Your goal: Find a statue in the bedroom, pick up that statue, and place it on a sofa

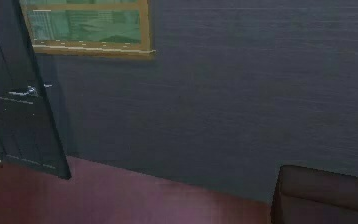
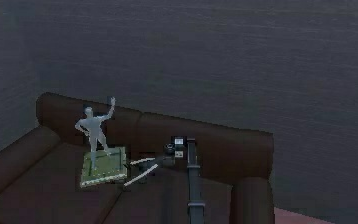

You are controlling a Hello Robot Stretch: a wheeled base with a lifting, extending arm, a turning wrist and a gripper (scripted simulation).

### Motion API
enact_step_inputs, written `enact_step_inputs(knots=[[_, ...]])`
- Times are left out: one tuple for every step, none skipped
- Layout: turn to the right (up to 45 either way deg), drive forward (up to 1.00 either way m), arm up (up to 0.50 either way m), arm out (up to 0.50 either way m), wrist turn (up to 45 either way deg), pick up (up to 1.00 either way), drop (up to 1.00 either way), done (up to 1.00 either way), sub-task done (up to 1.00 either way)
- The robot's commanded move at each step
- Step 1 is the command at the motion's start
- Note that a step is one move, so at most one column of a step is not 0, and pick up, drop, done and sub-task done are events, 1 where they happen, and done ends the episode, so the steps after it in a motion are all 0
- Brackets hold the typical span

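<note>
A pale grey statue (image 2: 97, 138) of a figure with one arm raised stands upright on a greenish square base on the seat of a dark brown sofa (image 2: 217, 150), toward the arm side view's left. My arm rises from the bottom edge over the sofa seat. The gripper (image 2: 128, 172) points left, and its thin fingers (image 2: 142, 159) end right beside the statue's base. It holds nothing, but I cannot tell whether it touches the base. The sofa's arm (image 1: 322, 195) appears at the forward view's bottom right.
A dark grey wall runs behind the sofa. In the forward view a dark door (image 1: 22, 90) with a metal handle stands at the left, a wood-framed window sits above, and reddish floor (image 1: 117, 195) lies free ahead.
</note>
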Motion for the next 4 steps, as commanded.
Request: enact_step_inputs(knots=[[0.0,0.0,-0.32,0.0,0.0,0.0,0.0,0.0,0.0],[0.0,0.0,0.0,0.0,0.0,0.0,1.0,0.0,0.0],[0.0,0.0,0.1,0.0,0.0,0.0,0.0,0.0,0.0],[0.0,0.0,0.0,-0.08,0.0,0.0,0.0,0.0,0.0]])
